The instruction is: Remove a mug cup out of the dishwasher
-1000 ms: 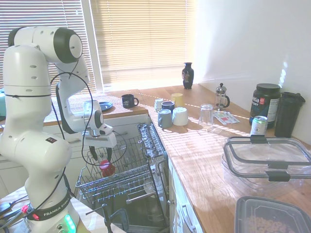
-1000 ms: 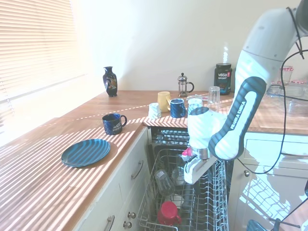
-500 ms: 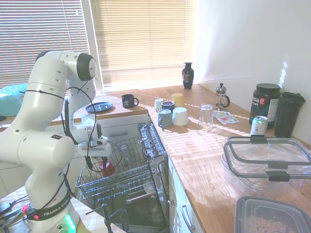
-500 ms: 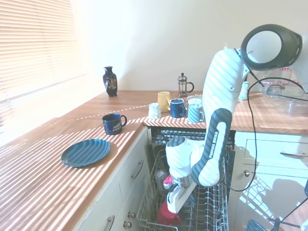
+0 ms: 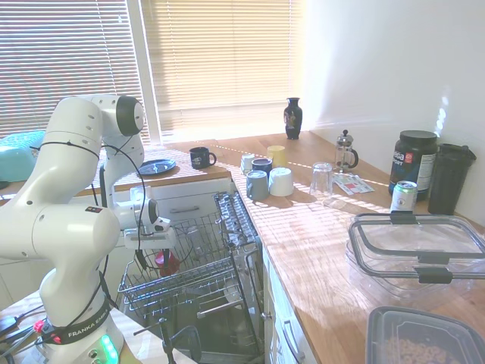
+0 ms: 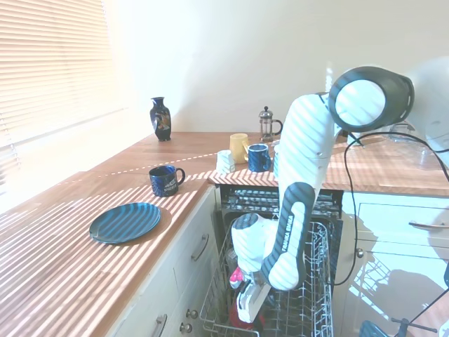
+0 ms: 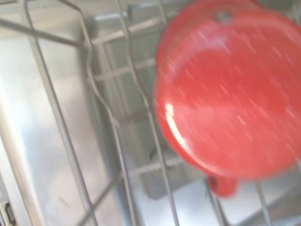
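You've got the arm folded low over the dishwasher [image 5: 198, 282], with the gripper [image 5: 151, 256] down inside the pulled-out wire rack [image 5: 184, 273] near its front left corner as the first exterior view shows it. The red mug cup [image 5: 167, 262] sits in that same corner of the rack, right at the gripper; in the wrist view it fills most of the frame, upside down by the look of it, flat glossy base facing the camera and a bit of handle poking out over the rack wires. The fingers are wide open and haven't got the mug. Up on the surface [image 5: 303, 227], the dark navy mug [image 5: 201, 157] and blue plate [image 5: 155, 166] sit near the window edge.
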Controlling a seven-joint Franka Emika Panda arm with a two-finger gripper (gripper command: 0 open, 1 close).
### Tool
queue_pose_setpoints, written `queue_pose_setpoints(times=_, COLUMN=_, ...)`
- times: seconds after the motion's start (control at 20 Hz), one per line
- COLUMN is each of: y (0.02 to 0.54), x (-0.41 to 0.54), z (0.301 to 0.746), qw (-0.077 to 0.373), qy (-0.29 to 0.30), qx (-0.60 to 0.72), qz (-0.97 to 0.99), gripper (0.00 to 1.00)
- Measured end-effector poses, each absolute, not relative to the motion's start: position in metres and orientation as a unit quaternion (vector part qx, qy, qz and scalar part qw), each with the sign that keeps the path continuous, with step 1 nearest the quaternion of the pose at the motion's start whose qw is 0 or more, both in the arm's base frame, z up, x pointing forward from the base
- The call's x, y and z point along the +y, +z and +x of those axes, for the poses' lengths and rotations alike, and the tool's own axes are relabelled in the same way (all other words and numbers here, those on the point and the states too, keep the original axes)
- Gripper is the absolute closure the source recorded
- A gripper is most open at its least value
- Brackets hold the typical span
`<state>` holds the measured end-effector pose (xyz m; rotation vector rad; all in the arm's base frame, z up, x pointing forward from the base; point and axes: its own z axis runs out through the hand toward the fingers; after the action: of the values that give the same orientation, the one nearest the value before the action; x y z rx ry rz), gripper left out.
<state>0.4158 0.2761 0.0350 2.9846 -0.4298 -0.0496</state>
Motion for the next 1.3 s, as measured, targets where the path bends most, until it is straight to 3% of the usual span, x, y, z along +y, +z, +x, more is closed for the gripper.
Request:
queue_pose_setpoints(times=0.2, y=0.025, x=0.284, z=0.422, qw=0.074, qy=-0.020, qx=-0.128, qz=0.989, gripper=0.00)
queue_pose_setpoints(times=0.25, y=0.023, x=0.283, z=0.423, qw=0.076, qy=-0.020, qx=-0.124, qz=0.989, gripper=1.00)
queue_pose_setpoints(times=1.3, y=0.001, x=0.287, z=0.445, qw=0.091, qy=0.007, qx=-0.100, qz=0.991, gripper=1.00)
